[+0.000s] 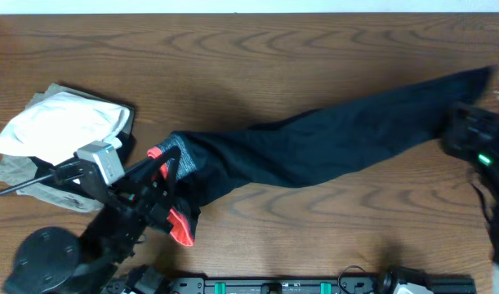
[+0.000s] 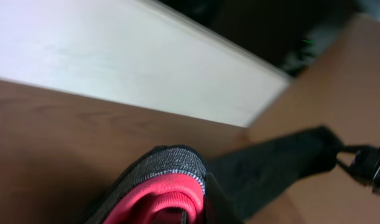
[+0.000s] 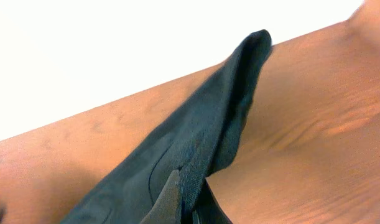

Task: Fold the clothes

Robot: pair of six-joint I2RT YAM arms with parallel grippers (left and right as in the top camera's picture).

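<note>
The clothes, black trousers (image 1: 314, 139), are held stretched slantwise in the air, high above the wooden table (image 1: 257, 57), from the grey-and-red waistband (image 1: 177, 155) at the left to the leg ends (image 1: 470, 82) at the far right. My left gripper (image 1: 163, 175) is shut on the waistband (image 2: 171, 180), whose red inner side bulges up in the left wrist view. My right gripper (image 1: 460, 126) is shut on the leg ends. In the right wrist view its finger (image 3: 170, 199) pinches the black fabric (image 3: 227, 112) at a hem fold, lifted high off the table.
A white shirt (image 1: 61, 122) lies on a khaki-olive garment (image 1: 20, 175) at the table's left, close behind my left arm. A black round joint of my left arm shows at the front left. A black rail (image 1: 314, 286) runs along the front edge.
</note>
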